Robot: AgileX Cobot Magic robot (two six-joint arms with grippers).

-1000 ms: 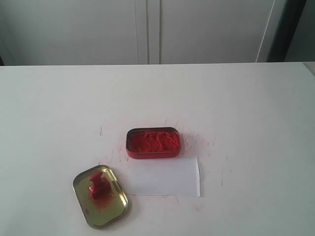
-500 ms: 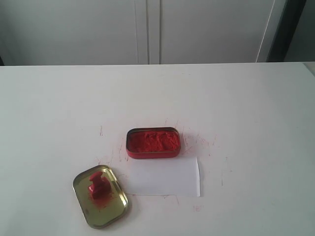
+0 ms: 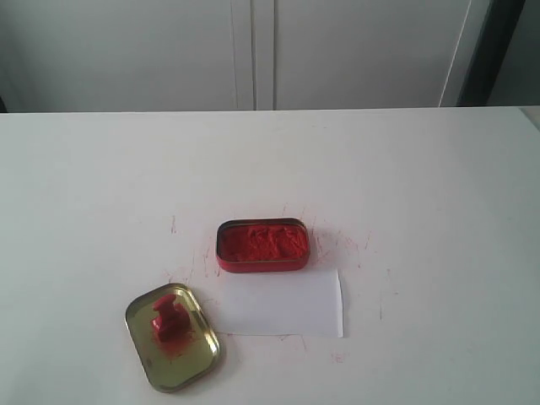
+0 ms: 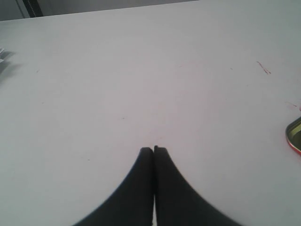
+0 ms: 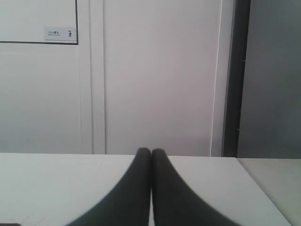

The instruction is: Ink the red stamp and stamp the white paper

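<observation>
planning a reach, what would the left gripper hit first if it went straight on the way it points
Probably the bare white tabletop: the left gripper, fingers shut, seems tilted down toward it. The gold lid lies off that line.

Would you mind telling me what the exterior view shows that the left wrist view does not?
Only the exterior view shows the red stamp resting in the gold lid, the open red tin of ink paste and the white paper beside it. Only the left wrist view shows the left gripper, jaws shut and empty. Both show the white tabletop and, probably, the lid: a gold sliver at the wrist view's edge.
</observation>
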